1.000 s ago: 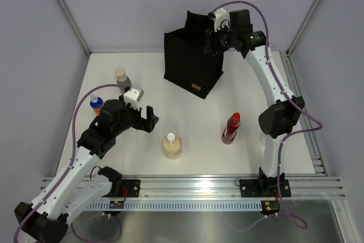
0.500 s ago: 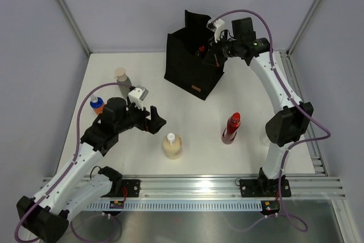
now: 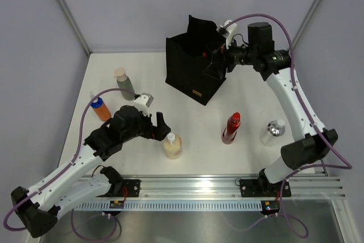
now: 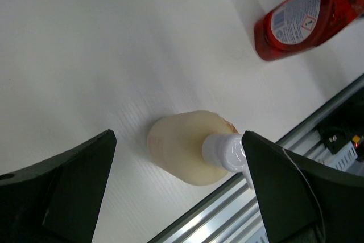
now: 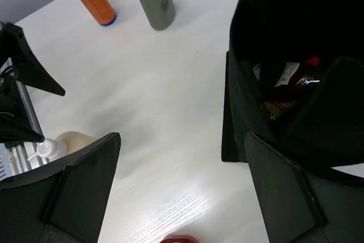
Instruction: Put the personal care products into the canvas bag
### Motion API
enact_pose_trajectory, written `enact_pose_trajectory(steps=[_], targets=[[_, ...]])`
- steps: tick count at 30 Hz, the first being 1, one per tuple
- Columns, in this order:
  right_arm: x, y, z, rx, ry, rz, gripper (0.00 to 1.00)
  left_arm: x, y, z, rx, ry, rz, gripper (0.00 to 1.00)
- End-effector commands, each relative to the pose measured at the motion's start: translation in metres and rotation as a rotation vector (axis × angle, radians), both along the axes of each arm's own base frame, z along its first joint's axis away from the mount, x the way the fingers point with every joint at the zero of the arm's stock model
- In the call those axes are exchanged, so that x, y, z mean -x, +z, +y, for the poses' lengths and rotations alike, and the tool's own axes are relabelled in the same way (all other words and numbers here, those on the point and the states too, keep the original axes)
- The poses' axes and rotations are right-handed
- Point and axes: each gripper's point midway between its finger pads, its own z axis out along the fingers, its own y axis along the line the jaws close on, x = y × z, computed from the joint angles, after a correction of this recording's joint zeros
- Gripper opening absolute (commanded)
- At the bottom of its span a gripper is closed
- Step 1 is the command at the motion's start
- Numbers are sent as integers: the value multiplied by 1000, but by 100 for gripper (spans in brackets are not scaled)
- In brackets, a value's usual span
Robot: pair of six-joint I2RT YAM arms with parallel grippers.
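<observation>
The canvas bag (image 5: 239, 112) hides most of the bottles (image 5: 297, 75) inside it.

Left hand (image 4: 179, 166) forward, above and just short of the beige bottle (image 3: 172, 147); right hand (image 5: 181, 189) back off the canvas bag (image 3: 186, 71), seemingly empty.

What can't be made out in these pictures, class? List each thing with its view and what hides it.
Right wrist view: walls and shadow of the canvas bag hide its contents, except one reddish bottle.
Left wrist view: the red bottle is cut off by the right edge.
Top view: the right gripper fingertips merge with the black bag.
</observation>
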Motion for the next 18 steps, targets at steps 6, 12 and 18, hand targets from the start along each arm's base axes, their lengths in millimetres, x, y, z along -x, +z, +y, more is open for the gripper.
enact_pose_trajectory(steps=[6, 12, 18], targets=[[83, 38, -37, -60, 139, -276, 99, 24, -5, -27, 54, -53, -173, 99], [118, 13, -61, -66, 157, -258, 99, 30, -6, -42, 84, -78, -282, 99], [140, -12, -69, -57, 129, -240, 99, 20, -71, -45, -82, -27, -178, 99]])
